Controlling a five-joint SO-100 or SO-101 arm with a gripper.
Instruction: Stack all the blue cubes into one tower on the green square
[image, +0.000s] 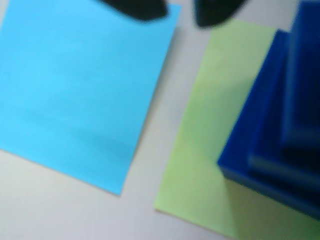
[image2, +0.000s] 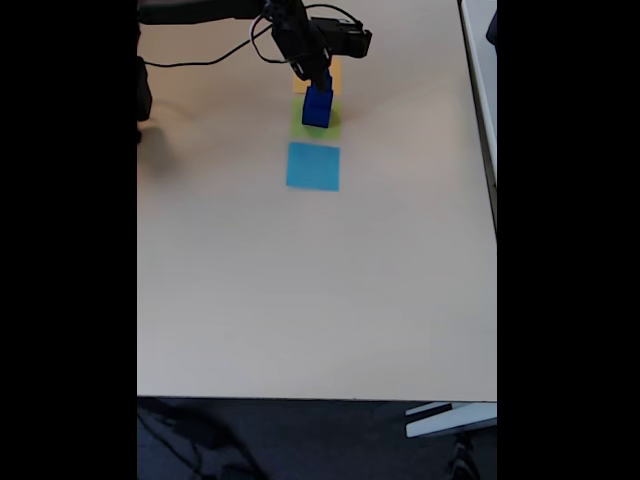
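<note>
Several blue cubes (image: 280, 135) stand stacked as one tower (image2: 318, 105) on the green square (image: 205, 150), at the right edge of the wrist view. In the fixed view the green square (image2: 304, 124) lies at the table's far side. My gripper (image: 180, 11) enters the wrist view from the top as two dark fingertips, apart, with bare table between them and nothing held. The tower is off to the right of the fingers, not between them. In the fixed view the gripper (image2: 316, 80) hangs just above the tower's top.
A flat light-blue square (image: 85, 85) lies beside the green one, nearer the camera in the fixed view (image2: 313, 166). An orange-yellow patch (image2: 333, 72) shows behind the arm. A black cable (image2: 225, 55) runs at the far left. The table's right edge (image2: 490, 200) is close to a white surface.
</note>
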